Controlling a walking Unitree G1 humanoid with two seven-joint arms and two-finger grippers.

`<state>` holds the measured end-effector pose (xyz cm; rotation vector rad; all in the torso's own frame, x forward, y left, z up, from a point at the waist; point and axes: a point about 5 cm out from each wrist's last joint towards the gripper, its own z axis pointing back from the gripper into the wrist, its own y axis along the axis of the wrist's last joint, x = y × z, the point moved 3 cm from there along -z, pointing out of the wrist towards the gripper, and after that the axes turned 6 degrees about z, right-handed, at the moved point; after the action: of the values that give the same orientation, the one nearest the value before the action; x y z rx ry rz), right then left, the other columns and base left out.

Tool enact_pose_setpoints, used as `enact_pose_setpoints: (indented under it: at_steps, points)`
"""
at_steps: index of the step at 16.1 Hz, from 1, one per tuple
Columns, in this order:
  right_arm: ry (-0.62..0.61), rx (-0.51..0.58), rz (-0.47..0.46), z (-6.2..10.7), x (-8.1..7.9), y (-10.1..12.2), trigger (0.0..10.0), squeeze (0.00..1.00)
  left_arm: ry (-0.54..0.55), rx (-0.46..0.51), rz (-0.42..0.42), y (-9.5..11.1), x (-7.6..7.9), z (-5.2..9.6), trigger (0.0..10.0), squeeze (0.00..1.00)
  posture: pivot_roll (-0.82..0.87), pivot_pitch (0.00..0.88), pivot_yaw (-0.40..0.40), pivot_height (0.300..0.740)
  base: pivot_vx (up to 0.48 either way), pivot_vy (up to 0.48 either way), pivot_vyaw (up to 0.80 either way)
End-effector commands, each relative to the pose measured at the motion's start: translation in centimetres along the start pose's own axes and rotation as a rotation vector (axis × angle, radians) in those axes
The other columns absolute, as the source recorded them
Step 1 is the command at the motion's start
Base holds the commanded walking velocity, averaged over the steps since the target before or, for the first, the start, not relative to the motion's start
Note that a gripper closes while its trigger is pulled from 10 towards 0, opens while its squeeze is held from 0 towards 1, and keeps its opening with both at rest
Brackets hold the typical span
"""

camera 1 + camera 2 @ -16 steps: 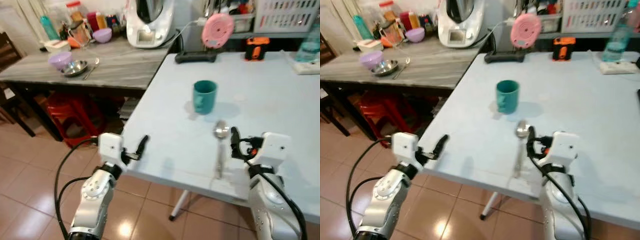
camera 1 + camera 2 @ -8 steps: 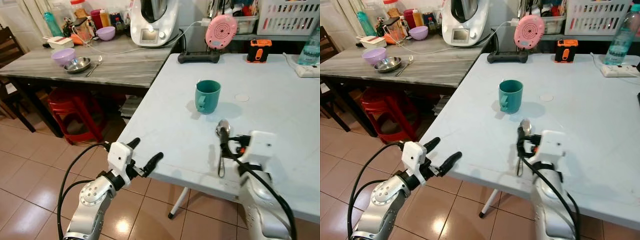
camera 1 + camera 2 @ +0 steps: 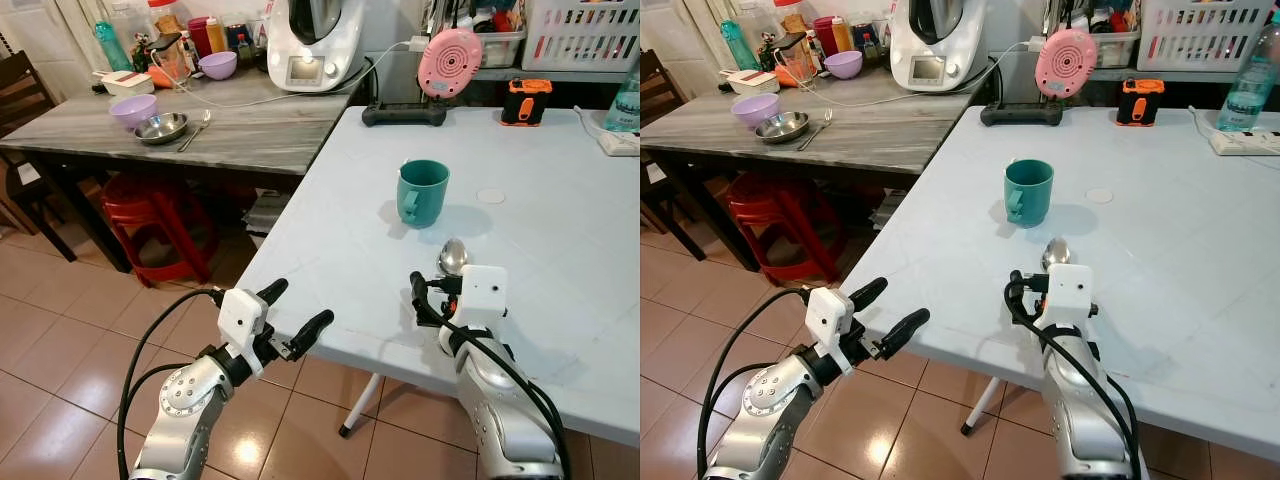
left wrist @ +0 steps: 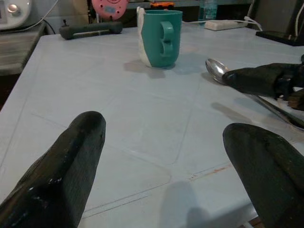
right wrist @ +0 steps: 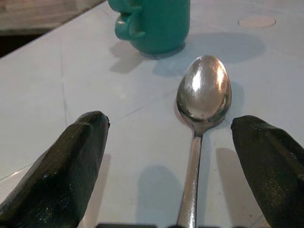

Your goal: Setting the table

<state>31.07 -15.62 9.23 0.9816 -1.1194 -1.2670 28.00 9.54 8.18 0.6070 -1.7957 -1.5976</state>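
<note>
Pale table [image 3: 560,230] holds mug [image 3: 421,193] and spoon [image 5: 202,102]; my right gripper [image 5: 180,161] straddles its handle wide open, gripping nothing, probably lining up a grab.

From our head we see only the bowl of the spoon [image 3: 452,257]; our right gripper [image 3: 437,297] covers its handle. The water bottle [image 3: 1247,88] is cut off by the picture's edge.
</note>
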Motion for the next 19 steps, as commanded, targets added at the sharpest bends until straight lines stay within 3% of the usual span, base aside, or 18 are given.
enact_pose_setpoints:
  at_steps: [1, 4, 5, 7, 19]
  points:
    - [-0.004, -0.038, 0.015, -0.3, -0.1, -0.4, 10.0, 0.00, -0.024, -0.007, -0.001, 0.1, -0.1, 0.5, 10.0, 0.00, -0.14, 0.000, 0.126, 0.740, 0.000, 0.000, 0.00]
    - [-0.040, -0.064, 0.030, -0.4, 0.4, -0.8, 10.0, 0.00, -0.041, -0.018, -0.008, 0.1, -0.1, 0.5, 10.0, 0.00, -0.15, 0.000, 0.128, 0.740, 0.000, 0.000, 0.00]
    - [-0.042, -0.065, 0.026, -0.5, 0.5, -0.9, 8.6, 0.00, -0.042, -0.016, -0.009, 0.1, 0.0, 0.5, 10.0, 0.00, -0.15, 0.000, 0.129, 0.740, 0.000, 0.000, 0.00]
    - [-0.049, -0.069, 0.014, -0.7, 0.8, -0.9, 0.0, 0.00, -0.060, -0.010, -0.002, 0.3, 0.2, 0.4, 10.0, 0.00, -0.15, 0.000, 0.132, 0.740, 0.000, 0.000, 0.00]
    - [0.021, -0.196, 0.043, -1.4, 0.5, -2.9, 0.0, 0.00, -0.076, 0.011, 0.030, 0.6, 0.7, 0.3, 10.0, 0.00, -0.15, 0.000, 0.128, 0.740, 0.000, 0.000, 0.00]
